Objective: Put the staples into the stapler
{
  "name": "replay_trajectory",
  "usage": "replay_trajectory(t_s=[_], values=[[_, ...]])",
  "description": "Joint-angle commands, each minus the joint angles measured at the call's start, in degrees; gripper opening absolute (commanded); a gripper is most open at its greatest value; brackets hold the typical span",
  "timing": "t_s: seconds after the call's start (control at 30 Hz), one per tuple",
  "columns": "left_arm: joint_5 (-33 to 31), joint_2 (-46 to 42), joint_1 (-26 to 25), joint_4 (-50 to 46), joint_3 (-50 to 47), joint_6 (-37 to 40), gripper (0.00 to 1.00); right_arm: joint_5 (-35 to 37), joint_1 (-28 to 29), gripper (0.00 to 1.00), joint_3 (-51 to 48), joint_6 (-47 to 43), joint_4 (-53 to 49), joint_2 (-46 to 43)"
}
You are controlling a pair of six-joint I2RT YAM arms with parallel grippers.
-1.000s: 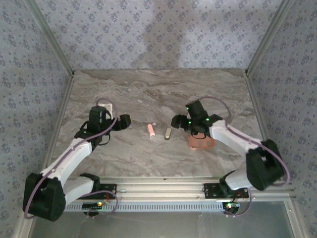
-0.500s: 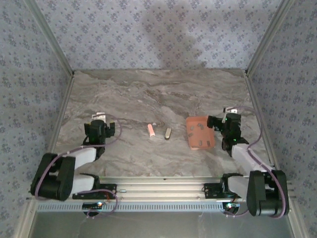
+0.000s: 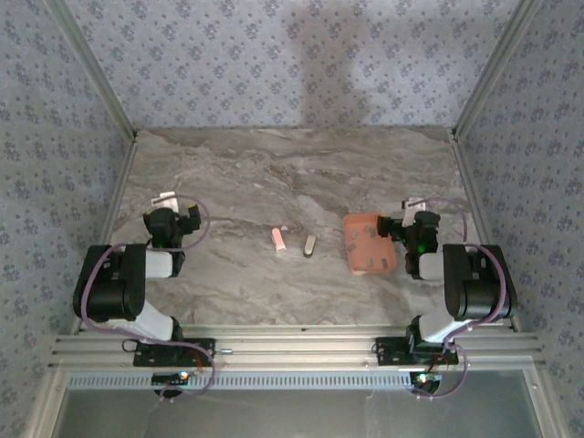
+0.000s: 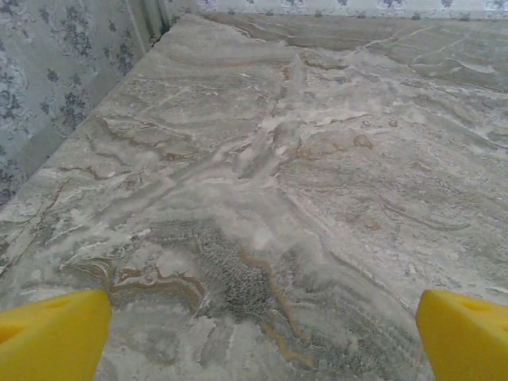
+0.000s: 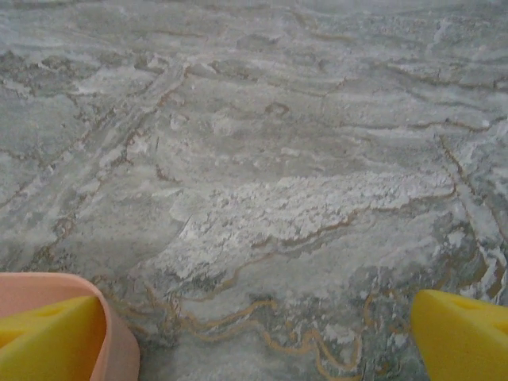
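The stapler point(image 3: 279, 239), a tiny pale pink bar, lies on the marble near the table's middle. A small grey oblong piece point(image 3: 310, 245) rests just to its right. The staples point(image 3: 365, 248) show as several tiny dark strips inside the salmon tray point(image 3: 350, 226). My left gripper point(image 3: 173, 216) is folded back at the left, far from the stapler, and is open point(image 4: 260, 337) over bare marble. Beside the tray's right edge my right gripper point(image 3: 409, 221) stands open point(image 5: 258, 337) and empty. Its left fingertip point(image 5: 51, 341) sits in front of the tray's corner point(image 5: 32, 282).
Patterned walls with metal corner posts point(image 3: 102, 87) close the table on three sides. The left wall point(image 4: 55, 71) is near my left gripper. A metal rail point(image 3: 301, 345) runs along the near edge between the arm bases.
Both arms have pulled back from the table's middle and folded to their sides. The right gripper left its place over the salmon tray, which now shows whole. Stapler and grey piece have not moved.
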Motion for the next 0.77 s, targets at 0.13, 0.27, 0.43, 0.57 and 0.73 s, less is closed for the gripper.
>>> replay_trajectory(t_s=[0.13, 0.27, 0.43, 0.57, 0.73], values=[[1.4, -0.5, -0.4, -1.0, 1.0, -0.3, 0.99, 2.9, 0.2, 1.00, 1.9, -0.2, 2.6, -0.2], [1.3, -0.6, -0.4, -0.9, 1.0, -0.3, 0.98, 3.0, 0.2, 1.00, 2.0, -0.2, 2.4, -0.3], [1.4, -0.6, -0.4, -1.0, 1.0, -0.2, 0.99, 3.0, 0.2, 1.00, 2.0, -0.2, 2.4, -0.2], [2.1, -0.6, -0.2, -1.0, 1.0, -0.5, 0.99, 3.0, 0.2, 1.00, 2.0, -0.2, 2.4, -0.3], [1.9, -0.6, -0.3, -0.9, 0.9, -0.3, 0.98, 2.9, 0.2, 1.00, 2.0, -0.2, 2.4, -0.3]])
